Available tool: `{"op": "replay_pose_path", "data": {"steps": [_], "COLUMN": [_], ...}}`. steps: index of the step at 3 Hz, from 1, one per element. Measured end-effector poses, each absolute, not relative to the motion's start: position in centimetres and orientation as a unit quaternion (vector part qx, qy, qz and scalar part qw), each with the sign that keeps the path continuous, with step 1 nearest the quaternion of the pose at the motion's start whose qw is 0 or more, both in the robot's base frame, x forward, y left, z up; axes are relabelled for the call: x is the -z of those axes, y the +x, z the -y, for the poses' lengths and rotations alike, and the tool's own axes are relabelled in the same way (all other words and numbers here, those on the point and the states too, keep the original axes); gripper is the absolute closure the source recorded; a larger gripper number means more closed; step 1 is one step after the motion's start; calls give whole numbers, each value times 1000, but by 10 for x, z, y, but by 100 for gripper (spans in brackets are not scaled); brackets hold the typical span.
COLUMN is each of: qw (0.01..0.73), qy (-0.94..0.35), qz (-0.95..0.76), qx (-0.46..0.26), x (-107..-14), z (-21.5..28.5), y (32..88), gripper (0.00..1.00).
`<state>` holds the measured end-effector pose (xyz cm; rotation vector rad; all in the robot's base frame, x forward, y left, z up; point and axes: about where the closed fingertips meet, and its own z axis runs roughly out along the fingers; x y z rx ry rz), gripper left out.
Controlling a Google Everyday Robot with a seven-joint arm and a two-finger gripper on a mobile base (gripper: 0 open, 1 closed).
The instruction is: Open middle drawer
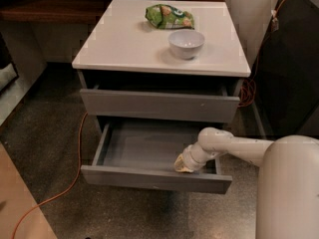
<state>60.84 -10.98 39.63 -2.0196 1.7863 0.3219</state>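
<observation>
Obs.: the middle drawer (pixel 149 179) is standing well out of the cabinet, its grey tray lying bare to view and its front panel hanging forward over the floor. It is sitting directly under the taller upper drawer front (pixel 159 105), which is showing only a dark gap above it. I am not seeing the lowest drawer from here; the open tray is hiding it.

The gripper (pixel 183 164) is reaching down inside the tray at its right end, just behind the front panel and seemingly touching it. It is shut; whether it is pinching the panel edge, I cannot tell. The pale arm (pixel 239 147) is coming in from the right, passing over the tray's right side wall.

Judgement: the opening is looking largely done, so the risks are now lying in overdoing it.
- Pulling further is risking the tray running to its stop, or off its runners.
- A hard stop is risking a jolt through the cabinet; the white bowl (pixel 186 43) and the green snack bag (pixel 168 16) are sitting on the white top (pixel 124 44) and could shift.
- Lifting out at a slant is risking a snag on the panel's inner face, dragging or racking the drawer, since the contact is sitting far off-centre.
- The orange cable (pixel 79 143) is trailing across the floor beside the left side; the base rolling back could catch it.
</observation>
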Motion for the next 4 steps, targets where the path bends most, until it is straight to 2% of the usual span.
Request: {"op": "replay_pose_path", "data": {"steps": [2,3,4], "qw": [230,235,234], "qy": [-692,-667,-667], "qz": [-674,-697,-697], "qx": [-117,-119,-120], "x": [-387,-375,-373], "z": [113,115,114], "y": [558,504,501], "gripper": [100,100,100]}}
